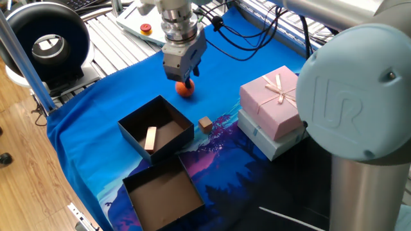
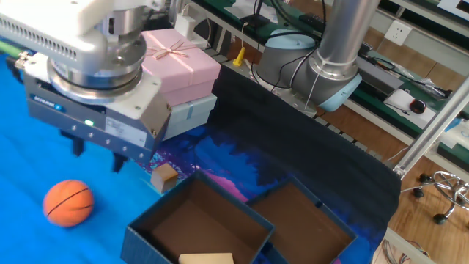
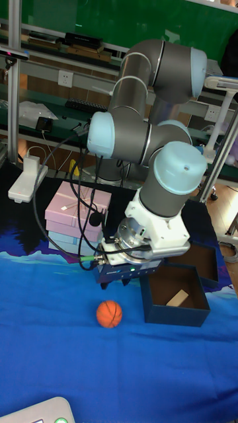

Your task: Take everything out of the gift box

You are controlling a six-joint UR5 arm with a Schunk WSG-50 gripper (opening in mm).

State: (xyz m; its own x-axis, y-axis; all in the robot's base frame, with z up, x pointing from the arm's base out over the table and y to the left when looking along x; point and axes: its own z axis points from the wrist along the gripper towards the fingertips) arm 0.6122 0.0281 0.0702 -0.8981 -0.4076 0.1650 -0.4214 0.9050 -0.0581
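Observation:
The gift box (image 1: 173, 144) (image 2: 149, 246) (image 3: 175, 316) has black walls and sits on the blue cloth, with a flat pale wooden bar (image 1: 150, 138) (image 2: 207, 258) (image 3: 176, 299) inside it. A small tan wooden cube (image 1: 205, 124) (image 2: 165, 177) lies on the cloth just outside the box. The orange basketball-patterned ball (image 1: 185, 90) (image 2: 68, 203) (image 3: 110, 314) rests on the cloth farther off. My gripper (image 1: 186, 76) (image 2: 97, 155) (image 3: 114, 283) hangs open and empty just above the ball, apart from the cube.
A shallower tray (image 1: 164, 199) (image 2: 304, 227) with brown inner walls touches the gift box. A pink box with a ribbon (image 1: 273, 99) (image 2: 179, 59) (image 3: 69, 211) sits on a pale box beside it. A black round device (image 1: 48, 42) stands past the cloth's edge.

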